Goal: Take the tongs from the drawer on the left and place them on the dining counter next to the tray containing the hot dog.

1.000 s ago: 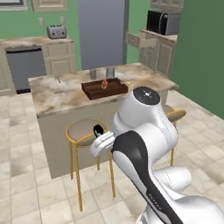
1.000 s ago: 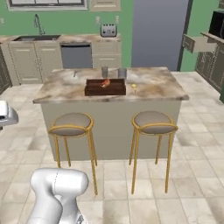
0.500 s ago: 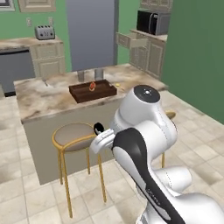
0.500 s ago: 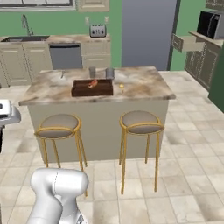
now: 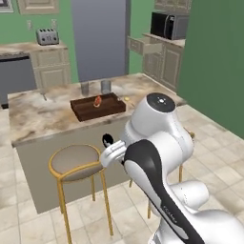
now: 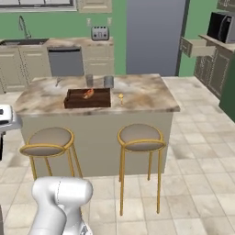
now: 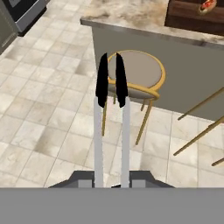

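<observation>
Since half a second ago both base views have swung with the driving base, so the dining counter sits further toward the picture's left in each; the things on it keep their places relative to one another.

From the right base view, the tray lies on the marble top left of centre, with the hot dog inside it. Two grey cups stand just behind the tray, and a small yellow object rests beside its right end. Two gold-framed stools stand against the counter's near side. At the far right, the drawer stands pulled open under a microwave; a toaster and a sink tap sit on the back worktop.

The left base view hides the second stool behind the arm's white body but shows a dark end poking out near the wrist.

Looking along the hand, the gripper is clamped on the tongs: two silver arms run up from between the fingers to black tips, held above the tiled floor and pointing toward a stool. That view catches the tray's corner on the counter edge.
</observation>
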Available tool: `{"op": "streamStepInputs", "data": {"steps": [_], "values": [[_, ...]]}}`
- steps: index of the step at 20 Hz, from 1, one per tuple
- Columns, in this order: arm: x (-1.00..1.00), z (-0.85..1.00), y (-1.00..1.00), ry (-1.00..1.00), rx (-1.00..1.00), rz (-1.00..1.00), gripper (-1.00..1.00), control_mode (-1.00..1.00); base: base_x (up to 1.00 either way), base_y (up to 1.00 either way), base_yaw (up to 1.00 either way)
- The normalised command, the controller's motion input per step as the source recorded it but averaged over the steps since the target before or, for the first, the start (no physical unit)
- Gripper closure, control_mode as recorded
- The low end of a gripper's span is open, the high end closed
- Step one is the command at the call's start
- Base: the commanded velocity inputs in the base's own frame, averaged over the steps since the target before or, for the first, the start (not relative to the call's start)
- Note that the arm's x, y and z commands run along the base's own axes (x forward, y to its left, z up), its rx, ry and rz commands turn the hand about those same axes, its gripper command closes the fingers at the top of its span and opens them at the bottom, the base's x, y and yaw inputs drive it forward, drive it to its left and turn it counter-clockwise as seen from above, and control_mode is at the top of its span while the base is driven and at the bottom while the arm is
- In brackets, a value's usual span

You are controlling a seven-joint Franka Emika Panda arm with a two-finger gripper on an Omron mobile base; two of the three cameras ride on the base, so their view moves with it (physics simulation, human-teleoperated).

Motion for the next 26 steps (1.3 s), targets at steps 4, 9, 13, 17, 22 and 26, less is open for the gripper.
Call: {"op": "streamStepInputs", "data": {"steps": [4,9,13,17,22,26], "values": [[0.0,0.0,0.0,0.0,0.0,0.0,1.0,1.0,0.37,0.5,-0.01],[0.0,0.0,0.0,0.0,0.0,0.0,1.0,1.0,0.29,0.15,0.11],[0.0,0.0,0.0,0.0,0.0,0.0,1.0,1.0,0.53,-0.01,0.05],[0.0,0.0,0.0,0.0,0.0,0.0,1.0,1.0,0.82,0.02,0.03],[0.0,0.0,0.0,0.0,0.0,0.0,1.0,1.0,0.92,0.14,0.0],[0.0,0.0,0.0,0.0,0.0,0.0,1.0,1.0,1.0,0.14,0.0]]}}
